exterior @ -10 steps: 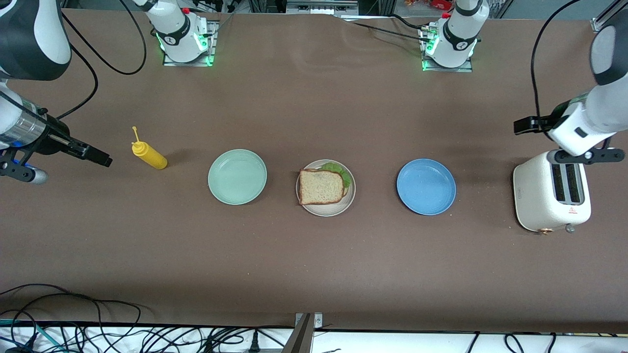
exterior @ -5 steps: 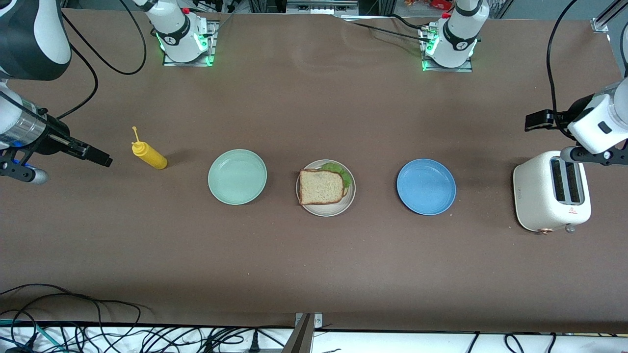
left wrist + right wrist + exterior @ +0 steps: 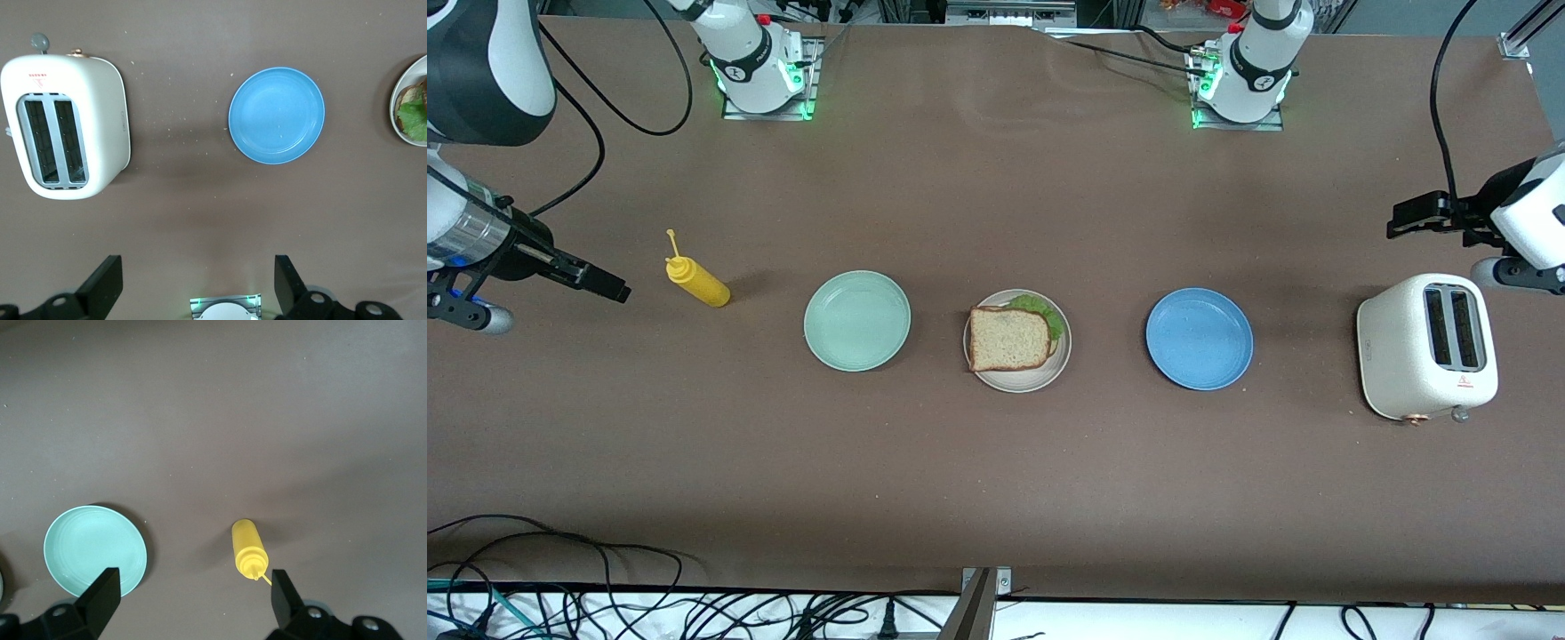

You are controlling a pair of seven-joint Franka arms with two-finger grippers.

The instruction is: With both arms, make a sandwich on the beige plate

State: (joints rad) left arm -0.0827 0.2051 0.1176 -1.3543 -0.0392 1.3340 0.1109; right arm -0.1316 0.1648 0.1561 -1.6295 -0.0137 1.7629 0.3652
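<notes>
Sandwich [image 3: 1011, 336] complete on beige plate [image 3: 1017, 380]; left tool [image 3: 199, 287] wide open, empty, withdrawn past toaster [image 3: 1424, 345]; right tool [image 3: 189, 605] wide open, empty, waiting over mustard bottle [image 3: 697, 281].

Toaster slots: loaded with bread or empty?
Empty. The toaster shows two dark slots with bare wire guides inside in the left wrist view, and no bread rises above its top in the front view.

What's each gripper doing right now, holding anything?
Left gripper: open, empty, up near the toaster.
Right gripper: open, empty, up by the yellow bottle.
</notes>
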